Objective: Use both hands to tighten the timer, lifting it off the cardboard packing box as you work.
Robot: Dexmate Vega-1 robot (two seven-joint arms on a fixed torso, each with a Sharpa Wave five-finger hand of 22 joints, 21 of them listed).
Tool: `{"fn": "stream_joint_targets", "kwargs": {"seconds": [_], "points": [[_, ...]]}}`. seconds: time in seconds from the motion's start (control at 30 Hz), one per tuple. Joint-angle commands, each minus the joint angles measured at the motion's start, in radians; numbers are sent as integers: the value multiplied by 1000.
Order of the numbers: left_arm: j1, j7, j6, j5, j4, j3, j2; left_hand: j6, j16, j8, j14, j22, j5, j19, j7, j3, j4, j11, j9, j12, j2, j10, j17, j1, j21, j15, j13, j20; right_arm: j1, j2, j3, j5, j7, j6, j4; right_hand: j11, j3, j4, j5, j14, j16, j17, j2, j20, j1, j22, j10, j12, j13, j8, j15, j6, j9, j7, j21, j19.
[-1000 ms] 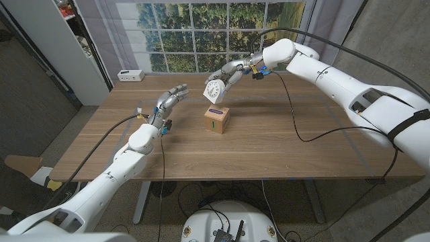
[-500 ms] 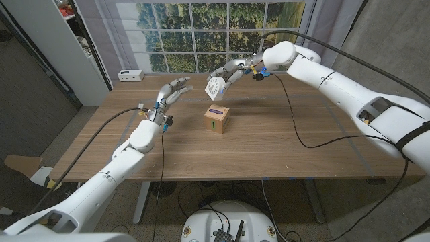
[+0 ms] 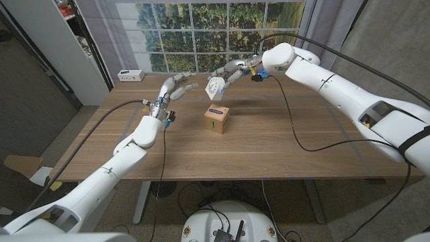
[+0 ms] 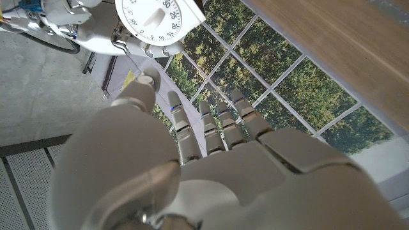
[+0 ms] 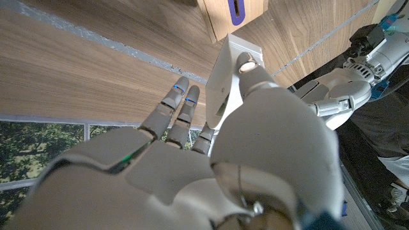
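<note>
Right hand [image 3: 232, 71] fingers were closed around the timer [image 3: 214, 87], which was held in the air above the cardboard packing box [image 3: 216, 119] and clear of it — presumably so that the dial could be reached from the other side. Its thumb [image 5: 250, 69] was pressed against the timer's white casing. On the far side of the timer from it, the left hand [image 3: 173, 88] was raised with its fingers spread and nothing in them, near the timer but apart from it — judged to be lined up for gripping the dial. The timer was seen as a white body with a round dial face marked in black numerals [image 4: 155, 18].
</note>
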Motion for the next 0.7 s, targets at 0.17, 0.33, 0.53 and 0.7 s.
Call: {"fn": "stream_joint_targets", "kwargs": {"seconds": [0.17, 0.33, 0.53, 0.7], "points": [[-39, 46, -9, 118, 26, 26, -8, 48, 6, 20, 10, 2, 10, -5, -3, -14, -1, -7, 14, 12, 3, 21, 5, 46, 1, -42, 8, -9, 1, 34, 20, 126, 34, -3, 59, 82, -5, 0, -4, 9, 10, 8, 5, -3, -7, 2, 79, 11, 61, -2, -142, 6, 7, 7, 3, 13], [-38, 38, 1, 116, 20, 27, -1, 93, 6, 39, 12, 2, 12, -4, 8, -26, 3, -6, 23, 14, 5, 21, 5, 64, 2, -44, 11, -11, 2, 42, 26, 161, 43, 0, 78, 78, -7, -3, -6, 4, 11, 11, 5, -5, -5, 2, 79, 13, 66, -2, -149, 7, 9, 5, 1, 13], [-39, 20, 10, 101, 22, 31, 2, 111, 6, 46, 12, 2, 13, -4, 22, -37, 6, -7, 30, 15, 5, 21, 5, 72, 3, -45, 13, -12, 5, 45, 24, 174, 42, 7, 84, 79, -8, -5, -8, 0, 11, 14, 7, -6, -5, 2, 78, 14, 71, -3, -152, 8, 11, 7, -1, 12], [-44, 5, 15, 89, 26, 37, 2, 118, 5, 51, 8, 2, 11, -6, 41, -70, 22, -2, 43, 15, -8, 17, 6, 58, 3, -48, 18, -14, 6, 44, 22, 175, 37, 9, 82, 85, -9, -5, -9, 1, 11, 14, 7, -6, -6, 2, 78, 16, 74, -4, -151, 8, 12, 8, -1, 12]]}}
